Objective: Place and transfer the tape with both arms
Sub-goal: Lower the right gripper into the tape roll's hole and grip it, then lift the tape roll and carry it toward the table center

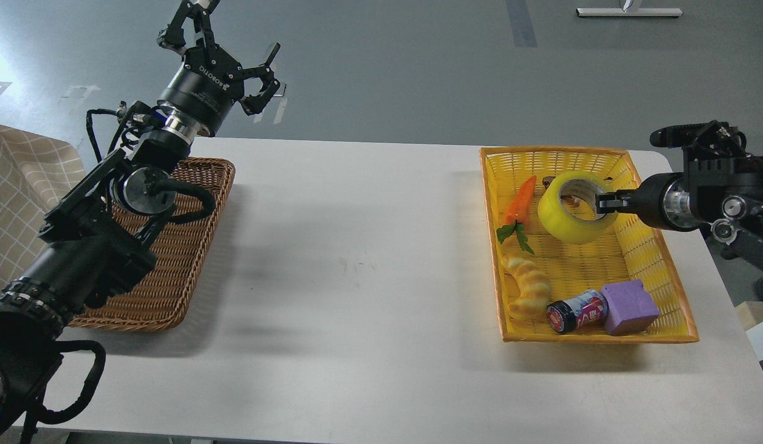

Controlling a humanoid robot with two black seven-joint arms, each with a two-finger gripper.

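The tape [569,221], a yellow translucent roll with a pale core, stands tilted in the yellow basket [656,265] at the right. My right gripper [605,203] reaches in from the right and is shut on the roll's right rim, one finger inside the ring. Whether the roll rests on the basket floor or hangs just above it I cannot tell. My left gripper [224,46] is raised high at the upper left, above the far corner of the brown wicker tray [172,283]. Its fingers are spread open and hold nothing.
In the yellow basket lie a toy carrot [521,200], a yellow twisted bread toy [527,285], a small dark jar [577,311] and a purple block [631,306]. A checked cloth [24,185] lies at the far left. The white table [357,277] spans between the containers.
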